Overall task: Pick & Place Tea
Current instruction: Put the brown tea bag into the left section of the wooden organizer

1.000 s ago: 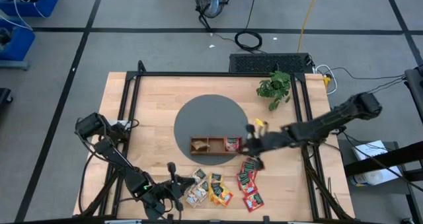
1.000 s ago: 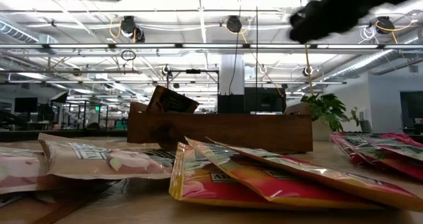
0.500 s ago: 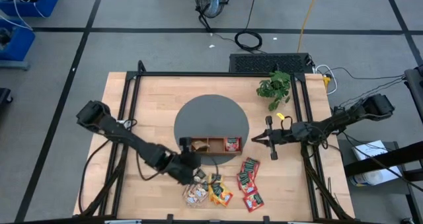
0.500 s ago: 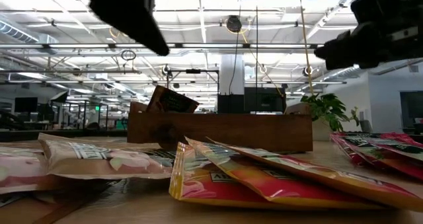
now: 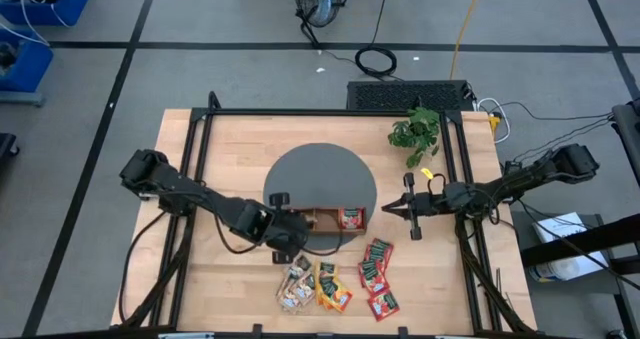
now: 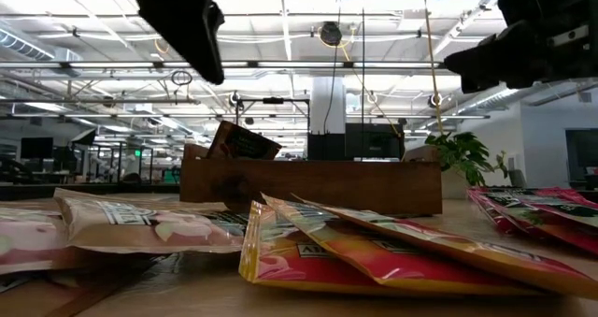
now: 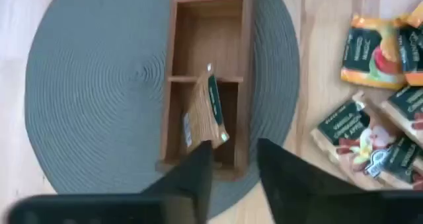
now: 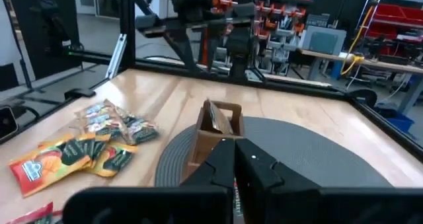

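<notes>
Seen from above: left pincer (image 5: 283, 222) poised over the left end of the wooden three-compartment tray (image 5: 325, 220), which sits on the near edge of a round grey mat (image 5: 318, 182) on the bench (image 5: 230, 149). Right pincer (image 5: 390, 211) held off to the right of the tray, clear of it, with a potted plant (image 5: 415, 131) farther back.

Loose tea packets (image 5: 338, 279) spread on the bench in front of the tray: beige-brown ones to the left, orange-yellow in the middle, red to the right. Red packet (image 5: 351, 217) already lying in the tray's right compartment.

Left wrist view: fingers (image 7: 197, 178) parted with nothing between them, and directly beyond them a beige-brown packet (image 7: 203, 113) standing on edge, tilted, in the tray's end compartment and leaning over the divider.

Right wrist view: fingers (image 8: 221, 168) pressed together, holding nothing, aimed toward the tray end-on, with that same packet poking above the rim.

Low view: packet's dark top corner (image 6: 241, 142) jutting above the tray wall; orange-yellow and beige packets filling the foreground; both arms only dark shapes overhead.
</notes>
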